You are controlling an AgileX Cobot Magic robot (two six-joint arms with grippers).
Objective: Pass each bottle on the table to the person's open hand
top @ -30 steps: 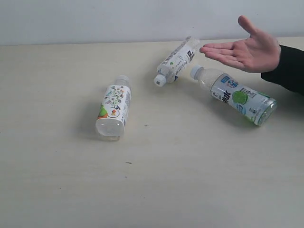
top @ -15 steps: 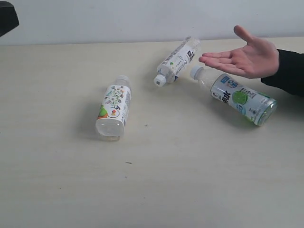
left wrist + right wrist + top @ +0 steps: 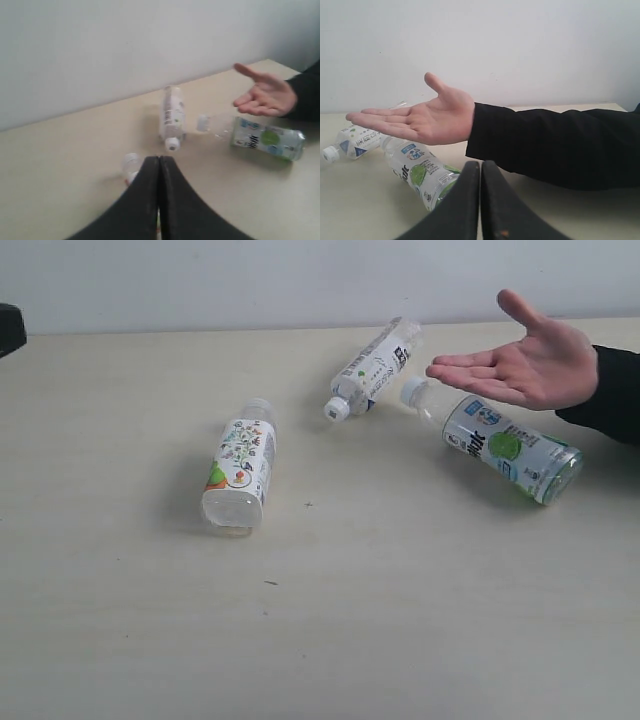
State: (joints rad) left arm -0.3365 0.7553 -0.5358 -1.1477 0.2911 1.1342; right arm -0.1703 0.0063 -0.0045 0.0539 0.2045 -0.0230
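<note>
**Round bottles may roll away**

The left claw (image 3: 159,200) and right claw (image 3: 481,200) are pinched shut and empty. On the table (image 3: 400,620), the floral bottle (image 3: 240,462) lies at nine o'clock, the black-print bottle (image 3: 372,368) at one and the green-fruit bottle (image 3: 505,447) at three, under the open hand (image 3: 520,365). An off-centre grab could roll them, and a reach there might bump the hand.

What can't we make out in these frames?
- Left wrist view: floral bottle mostly hidden behind the shut left tool; picture blurred.
- Right wrist view: base of the green-fruit bottle partly behind the shut right tool.
- Exterior view: dark shape cut off at the left edge, unidentifiable; label print too small to read.
</note>
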